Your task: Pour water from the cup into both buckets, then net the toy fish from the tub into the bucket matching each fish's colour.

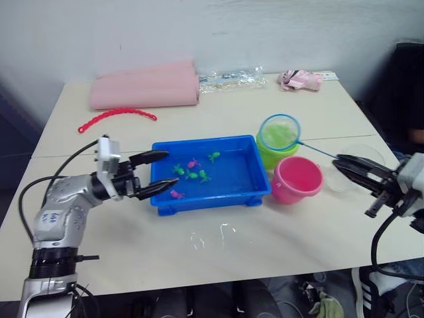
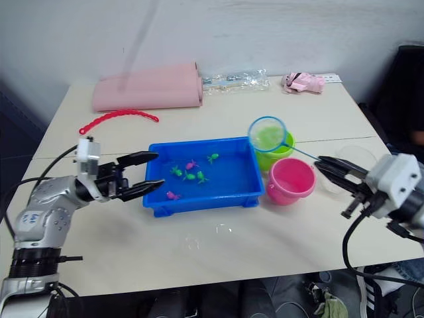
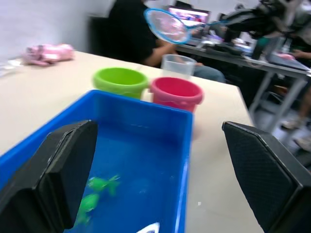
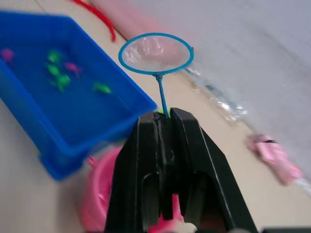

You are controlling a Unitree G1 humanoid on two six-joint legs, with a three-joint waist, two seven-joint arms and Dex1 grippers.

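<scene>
R gripper pinches the net's thin handle, hoop held out ahead of the claw, above the green bucket, w/ the pink bucket just below the handle. L gripper spread wide at the blue tub's near end, green & pink toy fish just beyond its fingertips; clear cup sits to the right of the buckets.

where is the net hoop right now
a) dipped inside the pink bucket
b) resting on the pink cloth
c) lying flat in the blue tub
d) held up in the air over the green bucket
d: the right gripper is shut on the net's handle, and the net hangs with its hoop above the green bucket, clear of the blue tub and the pink bucket.
</scene>
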